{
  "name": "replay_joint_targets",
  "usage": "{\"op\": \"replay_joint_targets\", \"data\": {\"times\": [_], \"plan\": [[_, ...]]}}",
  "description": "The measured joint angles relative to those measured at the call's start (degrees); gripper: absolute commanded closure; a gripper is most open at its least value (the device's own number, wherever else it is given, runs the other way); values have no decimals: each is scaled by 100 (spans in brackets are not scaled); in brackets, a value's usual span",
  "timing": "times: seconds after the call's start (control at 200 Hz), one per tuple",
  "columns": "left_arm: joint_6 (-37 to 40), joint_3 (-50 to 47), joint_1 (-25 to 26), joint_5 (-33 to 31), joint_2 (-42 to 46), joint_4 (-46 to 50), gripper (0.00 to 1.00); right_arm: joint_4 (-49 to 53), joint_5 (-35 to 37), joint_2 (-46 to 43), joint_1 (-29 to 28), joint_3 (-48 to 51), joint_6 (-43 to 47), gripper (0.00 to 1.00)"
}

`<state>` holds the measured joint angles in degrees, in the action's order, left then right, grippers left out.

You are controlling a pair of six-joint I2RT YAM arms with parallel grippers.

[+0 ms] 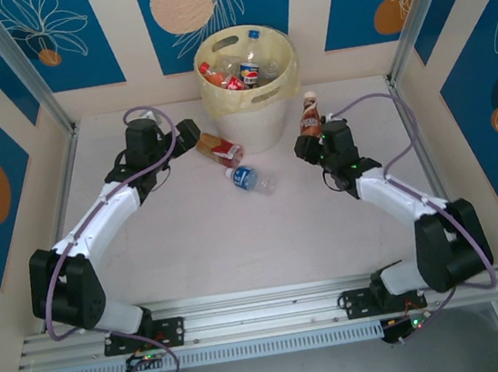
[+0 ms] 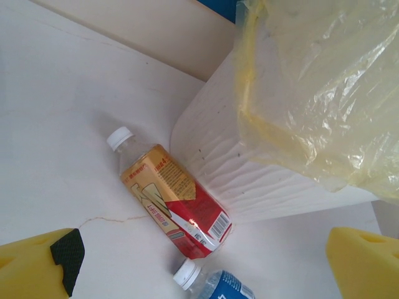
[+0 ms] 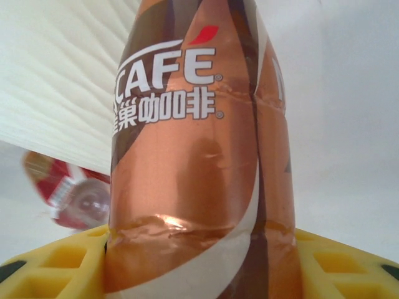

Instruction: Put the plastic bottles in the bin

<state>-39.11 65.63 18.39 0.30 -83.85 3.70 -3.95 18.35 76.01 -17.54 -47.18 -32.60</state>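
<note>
The bin (image 1: pixel 263 115), a pale yellow bucket, stands at the back centre with several plastic bottles (image 1: pixel 236 71) inside. A red-and-tan labelled bottle (image 1: pixel 219 149) lies against its base, with a blue-labelled bottle (image 1: pixel 250 178) just in front. My left gripper (image 1: pixel 190 139) is open beside the red bottle. In the left wrist view the red bottle (image 2: pixel 171 199) and the blue bottle (image 2: pixel 215 285) lie ahead of the wide-apart yellow fingers (image 2: pixel 37 268). My right gripper (image 1: pixel 313 139) is shut on a brown coffee bottle (image 1: pixel 310 114), held upright right of the bin. The coffee bottle (image 3: pixel 193 156) sits between its yellow fingers (image 3: pixel 56 265).
A yellow liner bag (image 2: pixel 324 93) hangs over the bin's ribbed white wall (image 2: pixel 249 174). Blue-patterned walls and metal posts (image 1: pixel 17 65) enclose the table. The open tabletop (image 1: pixel 238 242) stretches between the arms and the near rail.
</note>
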Motion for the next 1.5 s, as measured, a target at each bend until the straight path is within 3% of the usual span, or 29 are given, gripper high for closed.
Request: {"op": "replay_joint_targets", "data": {"times": [0.25,0.445,0.61,0.895,0.94,1.04,1.185,1.5], "plan": [[-131,-157,-87,7,0,-129,0,-297,-428,-1172,37,-4,367,62],[-262,-234,-160,4,0,-157,0,-247,-1080,-1233,37,-754,492,63],[-420,-358,-236,2,0,-155,0,-33,-1578,-686,37,-2017,525,61],[-654,-496,-415,33,0,-153,0,861,-1491,1003,44,-3921,409,58],[-693,-505,-442,63,0,-153,0,1049,-1445,1318,50,-4227,389,53],[-737,-518,-485,122,0,-153,0,1486,-1150,1993,55,-4933,267,30],[-765,-518,-522,229,0,-155,0,1939,-750,2518,87,-5423,76,9],[-901,-520,-570,409,-52,-170,0,2188,-577,2173,107,-5195,114,3]]}}
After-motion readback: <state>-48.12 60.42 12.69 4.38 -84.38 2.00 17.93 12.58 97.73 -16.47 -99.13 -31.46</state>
